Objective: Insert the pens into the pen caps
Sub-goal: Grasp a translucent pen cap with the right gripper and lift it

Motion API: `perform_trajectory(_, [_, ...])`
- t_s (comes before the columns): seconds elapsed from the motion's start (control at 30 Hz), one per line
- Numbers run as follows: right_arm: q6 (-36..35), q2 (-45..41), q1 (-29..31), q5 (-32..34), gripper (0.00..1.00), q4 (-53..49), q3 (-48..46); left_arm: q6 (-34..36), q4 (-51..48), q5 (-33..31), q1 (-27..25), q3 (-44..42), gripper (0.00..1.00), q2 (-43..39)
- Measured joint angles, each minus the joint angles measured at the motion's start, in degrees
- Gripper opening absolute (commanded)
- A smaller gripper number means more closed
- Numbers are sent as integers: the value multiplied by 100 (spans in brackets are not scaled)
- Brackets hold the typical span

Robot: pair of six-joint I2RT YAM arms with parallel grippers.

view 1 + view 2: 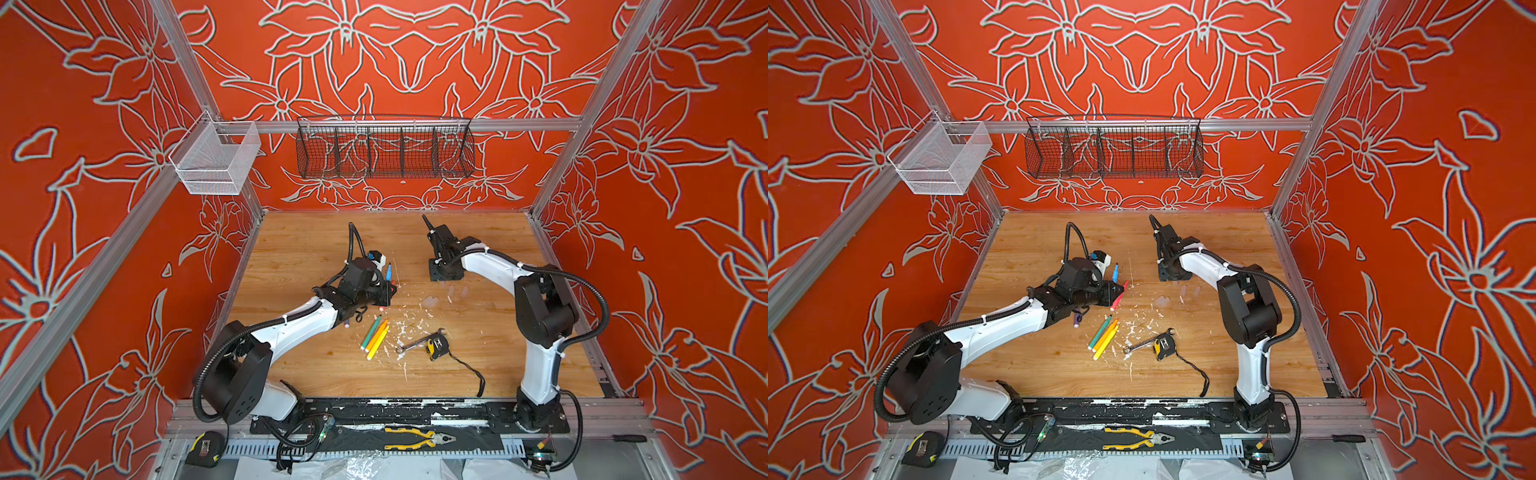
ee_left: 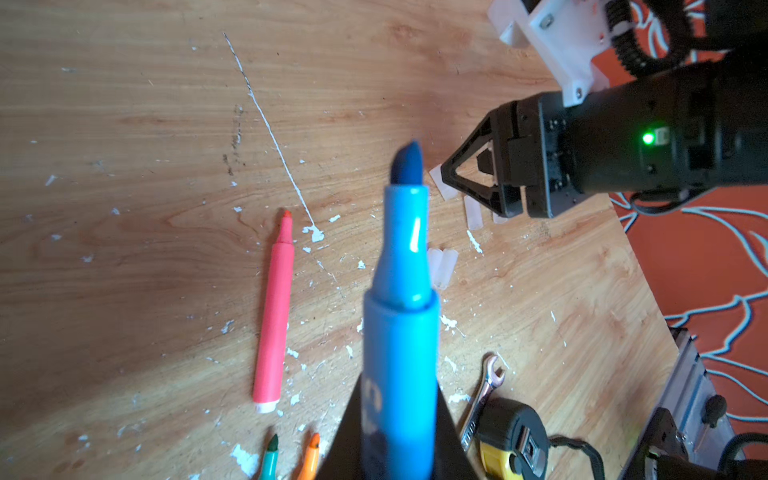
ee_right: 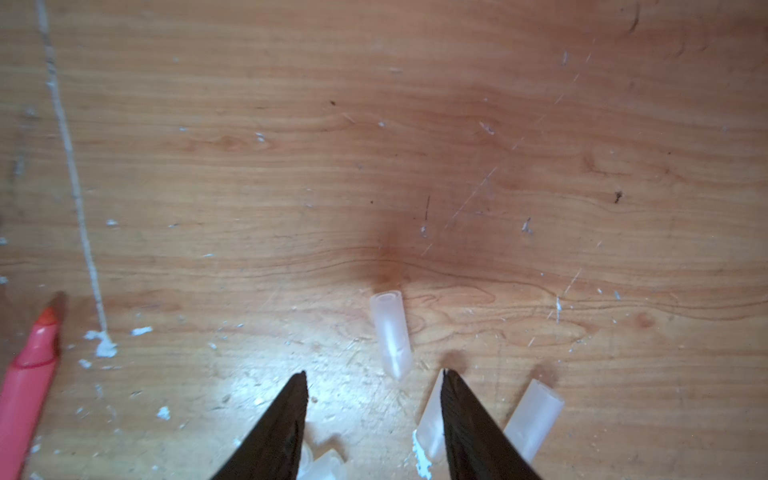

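Observation:
My left gripper (image 2: 400,444) is shut on the barrel of the blue pen (image 2: 401,316), whose bare tip points away toward the back wall. The blue pen (image 1: 389,273) is held above the table. A pink pen (image 2: 274,320) lies below it. Green (image 1: 371,332), orange (image 1: 376,336) and yellow (image 1: 380,343) pens lie side by side, and a purple pen (image 1: 1077,320) is half under the left arm. My right gripper (image 3: 374,376) stands open, low over the table among the pen caps. One cap (image 3: 430,415) lies just inside one finger, another cap (image 3: 392,332) lies ahead, and a third cap (image 3: 534,419) lies outside.
A silver wrench (image 1: 415,343) and a yellow-black tape measure (image 1: 437,345) with its cord lie right of the pens. White paint flecks dot the wooden table (image 1: 316,374). A black wire basket (image 1: 384,147) and a white mesh basket (image 1: 216,160) hang on the frame.

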Motion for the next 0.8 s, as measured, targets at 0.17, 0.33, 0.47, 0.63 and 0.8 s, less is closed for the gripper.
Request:
perform_trajectory(0.17, [-37, 420, -26, -57, 49, -155, 284, 2, -90, 39, -28, 101, 0, 9])
perform_trajectory(0.33, [-39, 636, -26, -87, 44, -310, 409, 13, -109, 42, -114, 131, 0, 9])
perform_trajectory(0.47, [-31, 754, -26, -153, 39, -426, 535, 31, -136, 42, -146, 131, 0, 9])
perform_trajectory(0.63, [2, 756, -28, -199, 33, -505, 557, 70, -146, 37, -149, 131, 0, 9])
perform_trajectory(0.8, [61, 859, -31, -210, 30, -640, 688, 94, -175, 35, -149, 131, 0, 9])
